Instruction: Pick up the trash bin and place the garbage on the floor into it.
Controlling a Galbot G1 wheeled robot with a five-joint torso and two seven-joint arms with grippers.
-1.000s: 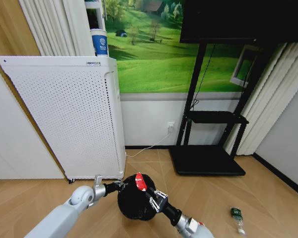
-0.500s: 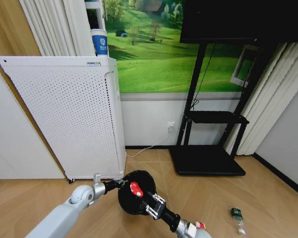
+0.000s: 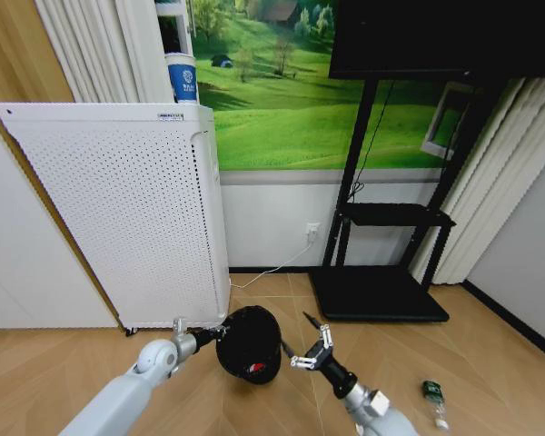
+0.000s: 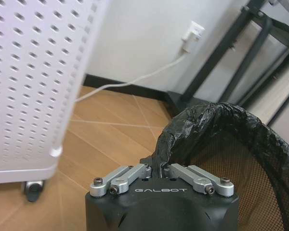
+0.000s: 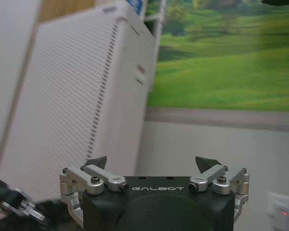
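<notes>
Claw work first, on my left arm: the left claw [image 4: 161, 169] is pinched shut on the liner-wrapped rim of the trash bin [image 3: 250, 343], which I hold off the floor [image 3: 91, 363] and tipped so its mouth faces the right arm, an easy target for a drop. That bin hangs just in front of the big white perforated appliance [image 3: 127, 218], near its lower right corner. Inside the mesh, low down, I can see a red scrap [image 3: 255, 369], so I judge one piece of garbage is already in. My right claw [image 3: 311, 348] sits just right of the bin, jaws spread wide and holding nothing, clear of the rim so it does not snag the black liner. Smallest of all, the little bottle with the green label [image 3: 433, 394] lies on the floor well off to the right, away from the curtain, not yet collected.
</notes>
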